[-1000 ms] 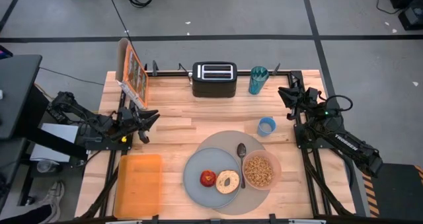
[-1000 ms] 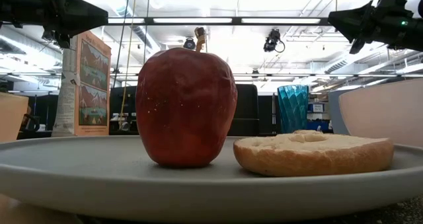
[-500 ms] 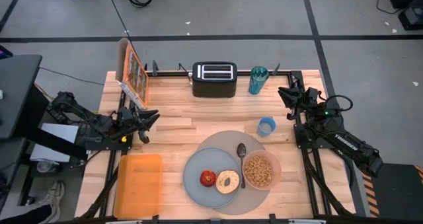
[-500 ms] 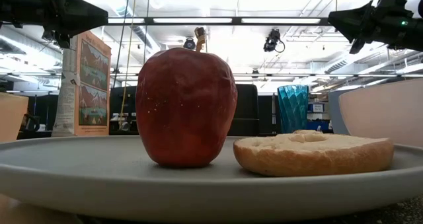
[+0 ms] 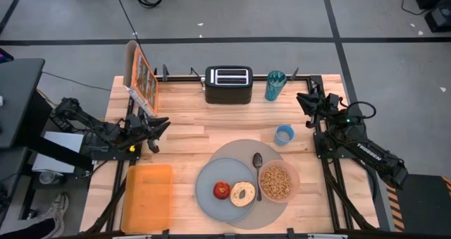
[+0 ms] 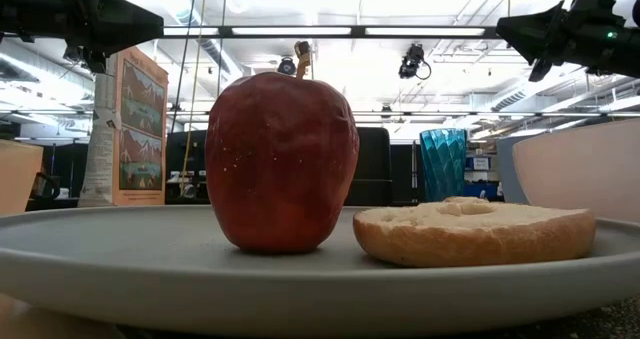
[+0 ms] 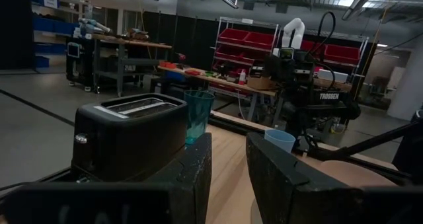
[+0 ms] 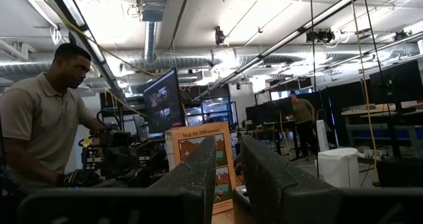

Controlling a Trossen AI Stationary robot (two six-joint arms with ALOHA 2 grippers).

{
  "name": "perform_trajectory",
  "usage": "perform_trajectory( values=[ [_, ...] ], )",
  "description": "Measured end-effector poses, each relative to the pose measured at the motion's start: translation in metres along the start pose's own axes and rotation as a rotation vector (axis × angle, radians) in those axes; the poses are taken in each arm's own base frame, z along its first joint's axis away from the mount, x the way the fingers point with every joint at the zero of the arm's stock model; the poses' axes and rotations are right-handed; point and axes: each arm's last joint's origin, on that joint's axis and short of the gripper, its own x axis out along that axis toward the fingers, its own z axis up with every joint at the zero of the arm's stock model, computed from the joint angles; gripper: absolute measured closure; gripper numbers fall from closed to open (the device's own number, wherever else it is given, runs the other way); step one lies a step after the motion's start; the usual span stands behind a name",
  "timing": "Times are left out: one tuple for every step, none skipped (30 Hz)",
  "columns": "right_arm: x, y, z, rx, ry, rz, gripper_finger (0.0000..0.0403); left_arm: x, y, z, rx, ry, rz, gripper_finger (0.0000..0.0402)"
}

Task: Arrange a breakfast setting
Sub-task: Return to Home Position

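A round grey mat [image 5: 236,151] lies on the table near its front. On it rest a grey-blue plate [image 5: 206,181] with a red apple [image 5: 222,190] and a tan bagel [image 5: 243,194], a pink bowl [image 5: 277,182] of cereal, and a metal spoon [image 5: 257,170] between plate and bowl. A small blue cup [image 5: 284,135] stands on the table at the mat's far right rim. My left gripper [image 5: 163,124] hovers at the table's left side, slightly open and empty. My right gripper [image 5: 303,98] hovers at the far right, slightly open and empty.
A black toaster [image 5: 228,84] and a teal tumbler [image 5: 275,85] stand at the far edge. A cereal box [image 5: 141,77] stands at the far left. An orange tray [image 5: 148,197] lies at the near left. A person shows beyond the table in the right wrist view [image 8: 46,125].
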Motion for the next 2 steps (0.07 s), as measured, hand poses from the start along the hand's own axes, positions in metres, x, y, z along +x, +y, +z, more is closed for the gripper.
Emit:
perform_trajectory(
  values=[
    [0.0,0.0,0.0,0.0,0.0,0.0,0.0325,0.0,0.0,0.0,0.0,0.0,0.0,0.0301],
    [0.0,0.0,0.0,0.0,0.0,0.0,0.0325,0.0,0.0,0.0,0.0,0.0,0.0,0.0301]
  ],
)
